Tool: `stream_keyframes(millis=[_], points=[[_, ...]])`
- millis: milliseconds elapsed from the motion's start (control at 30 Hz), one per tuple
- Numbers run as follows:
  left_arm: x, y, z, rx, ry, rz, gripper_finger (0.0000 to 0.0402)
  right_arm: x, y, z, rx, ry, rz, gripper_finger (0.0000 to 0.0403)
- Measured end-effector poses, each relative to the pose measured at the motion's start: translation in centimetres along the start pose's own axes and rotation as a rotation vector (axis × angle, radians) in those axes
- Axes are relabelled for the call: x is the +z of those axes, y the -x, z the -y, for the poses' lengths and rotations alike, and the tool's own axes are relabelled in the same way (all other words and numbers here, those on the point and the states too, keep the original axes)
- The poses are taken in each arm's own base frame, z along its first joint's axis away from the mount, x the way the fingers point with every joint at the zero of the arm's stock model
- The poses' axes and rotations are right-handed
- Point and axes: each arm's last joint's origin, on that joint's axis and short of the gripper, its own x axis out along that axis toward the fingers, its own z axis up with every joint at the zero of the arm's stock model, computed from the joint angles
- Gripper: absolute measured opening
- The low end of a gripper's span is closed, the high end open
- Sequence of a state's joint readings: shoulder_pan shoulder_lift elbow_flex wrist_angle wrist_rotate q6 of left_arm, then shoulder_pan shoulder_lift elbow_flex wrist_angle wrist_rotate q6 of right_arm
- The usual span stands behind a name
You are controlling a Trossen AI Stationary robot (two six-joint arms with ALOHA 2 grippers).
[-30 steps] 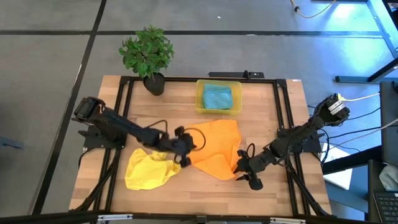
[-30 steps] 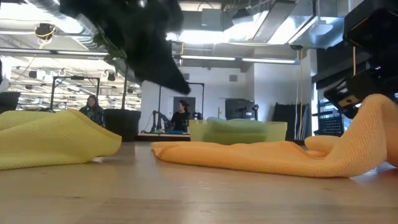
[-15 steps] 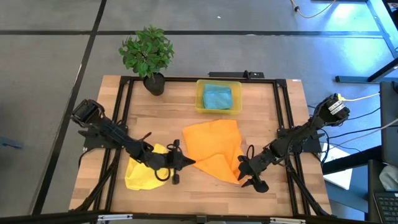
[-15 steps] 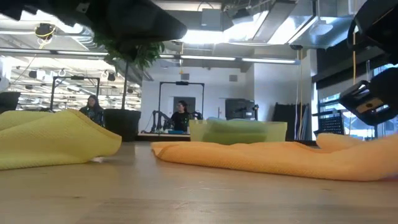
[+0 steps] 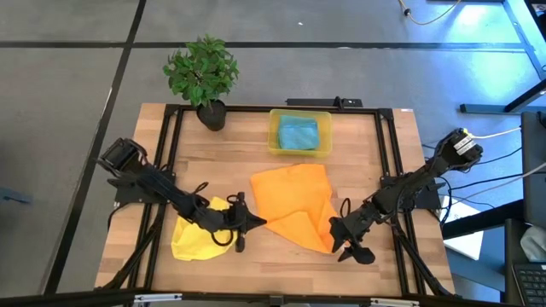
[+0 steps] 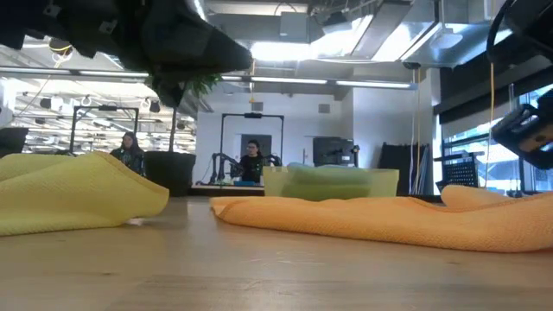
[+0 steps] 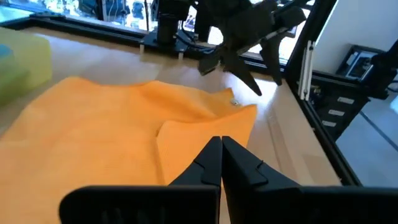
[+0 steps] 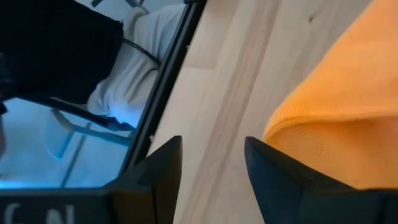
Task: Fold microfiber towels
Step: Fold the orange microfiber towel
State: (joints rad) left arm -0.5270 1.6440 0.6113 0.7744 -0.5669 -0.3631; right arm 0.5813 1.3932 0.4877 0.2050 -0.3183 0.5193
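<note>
On the bench (image 5: 375, 153) the orange towel (image 5: 294, 205) now lies dropped, part-folded; right pincer (image 5: 348, 249) open, withdrawn; left pincer (image 5: 256, 222) closed, empty.

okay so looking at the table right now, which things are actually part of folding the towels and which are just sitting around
Part of the job:
orange towel, partly folded mid-table
yellow towel, crumpled under the left arm
teal-blue towel, lying in the bin
left gripper, shut, at the orange towel's edge
right gripper, open, beside the orange towel's corner

Just lying about:
yellow bin
potted plant
</note>
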Motion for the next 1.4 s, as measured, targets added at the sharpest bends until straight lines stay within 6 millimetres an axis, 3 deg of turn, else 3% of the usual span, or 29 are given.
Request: stream_keyframes(millis=[233,467,800,1100,1400], points=[[-1.9,-0.7,-0.3,0.022,0.04,-0.052,0.0,1.1,0.7,1.1,-0.059,0.03,0.081,0.0176],[-2.1,-1.1,-0.7,0.043,0.063,-0.059,0.0,2.8,1.8,3.4,-0.178,0.1,0.204,0.0176],[-2.1,-1.7,-2.2,0.134,0.092,-0.075,0.0,3.3,2.6,6.6,-0.562,0.061,0.292,0.0176],[-3.7,-2.3,-2.7,0.173,0.098,-0.118,0.0,2.0,0.6,8.4,-0.421,-0.243,0.202,0.0146],[-4.1,-2.7,-3.2,0.174,0.121,-0.134,0.0,2.3,-0.5,9.1,-0.286,-0.278,0.22,0.0139]])
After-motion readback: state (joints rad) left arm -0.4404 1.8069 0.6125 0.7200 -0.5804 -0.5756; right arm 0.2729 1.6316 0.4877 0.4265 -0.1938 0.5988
